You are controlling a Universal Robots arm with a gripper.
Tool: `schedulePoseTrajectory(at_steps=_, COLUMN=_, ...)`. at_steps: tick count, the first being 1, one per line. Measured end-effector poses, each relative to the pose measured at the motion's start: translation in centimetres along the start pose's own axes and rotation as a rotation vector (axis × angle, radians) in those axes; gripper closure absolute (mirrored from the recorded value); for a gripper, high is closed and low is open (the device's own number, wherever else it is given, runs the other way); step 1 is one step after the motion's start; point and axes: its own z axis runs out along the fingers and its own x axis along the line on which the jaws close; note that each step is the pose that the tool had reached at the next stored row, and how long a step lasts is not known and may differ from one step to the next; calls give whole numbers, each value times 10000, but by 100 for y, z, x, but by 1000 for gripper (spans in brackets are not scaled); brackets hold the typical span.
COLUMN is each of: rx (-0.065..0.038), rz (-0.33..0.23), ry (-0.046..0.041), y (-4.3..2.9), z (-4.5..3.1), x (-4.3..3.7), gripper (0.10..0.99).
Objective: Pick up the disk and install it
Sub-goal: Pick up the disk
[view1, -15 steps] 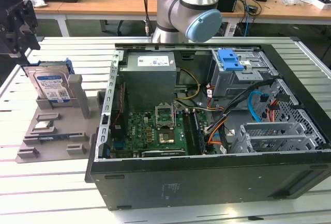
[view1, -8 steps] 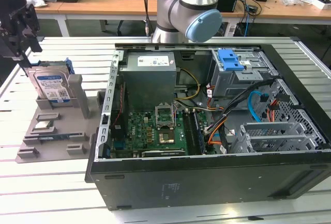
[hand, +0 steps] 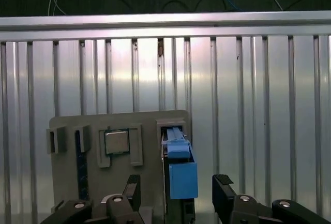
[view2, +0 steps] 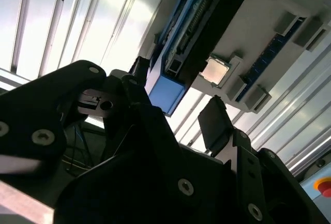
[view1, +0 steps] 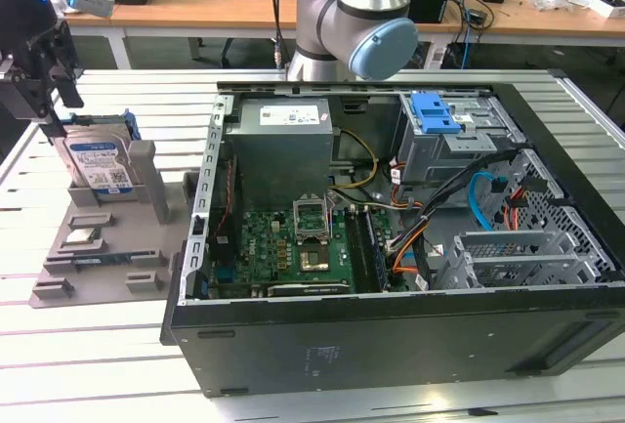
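Observation:
The disk [view1: 98, 163] stands on edge in a slot of the grey holder tray [view1: 146, 247], at the exterior view's left. Its white-and-blue label faces the camera and a blue bracket runs around its edges. My black gripper [view1: 44, 101] hangs open just above the disk's top edge. In the first wrist view the disk [hand: 181, 175] is seen edge-on between the two fingertips [hand: 223, 189], which stand apart on either side without touching it. The second wrist view shows the disk's blue end [view2: 166, 92] near one finger pad [view2: 214, 123].
An open computer case [view1: 186, 325] lies on the slatted metal table [view1: 98, 345], with a grey power supply [view1: 283, 145] and a blue-topped drive cage [view1: 436, 115] inside. A processor chip [hand: 117, 142] and a memory stick [hand: 78, 157] sit in the holder tray beside the disk.

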Motion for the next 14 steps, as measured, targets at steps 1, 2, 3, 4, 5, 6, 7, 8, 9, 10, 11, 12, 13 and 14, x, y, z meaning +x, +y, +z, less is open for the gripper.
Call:
schedulePoseTrajectory(at_steps=1, rx=1, rz=-31, ry=0, y=1, z=29, x=-6, gripper=427)
schedulePoseTrajectory(at_steps=2, rx=1, rz=-46, ry=0, y=1, z=62, x=-10, gripper=427)
schedulePoseTrajectory(at_steps=3, rx=1, rz=-56, ry=1, y=1, z=88, x=-15, gripper=427)
schedulePoseTrajectory(at_steps=4, rx=1, rz=-62, ry=1, y=1, z=106, x=-17, gripper=427)
schedulePoseTrajectory(at_steps=5, rx=0, rz=-72, ry=1, y=1, z=129, x=-19, gripper=427)
schedulePoseTrajectory(at_steps=6, rx=0, rz=-81, ry=1, y=0, z=147, x=-20, gripper=427)
schedulePoseTrajectory(at_steps=7, rx=1, rz=-102, ry=1, y=1, z=178, x=-22, gripper=427)
schedulePoseTrajectory(at_steps=8, rx=2, rz=-132, ry=1, y=1, z=209, x=-29, gripper=427)
schedulePoseTrajectory(at_steps=9, rx=1, rz=-154, ry=1, y=1, z=221, x=-35, gripper=427)
schedulePoseTrajectory(at_steps=10, rx=1, rz=-177, ry=2, y=0, z=230, x=-43, gripper=427)
schedulePoseTrajectory(at_steps=11, rx=3, rz=-206, ry=1, y=0, z=241, x=-55, gripper=427)
schedulePoseTrajectory(at_steps=12, rx=3, rz=-225, ry=2, y=1, z=248, x=-62, gripper=427)
schedulePoseTrajectory(at_steps=13, rx=3, rz=-257, ry=2, y=1, z=260, x=-68, gripper=427)
schedulePoseTrajectory(at_steps=14, rx=1, rz=-269, ry=3, y=0, z=263, x=-68, gripper=427)
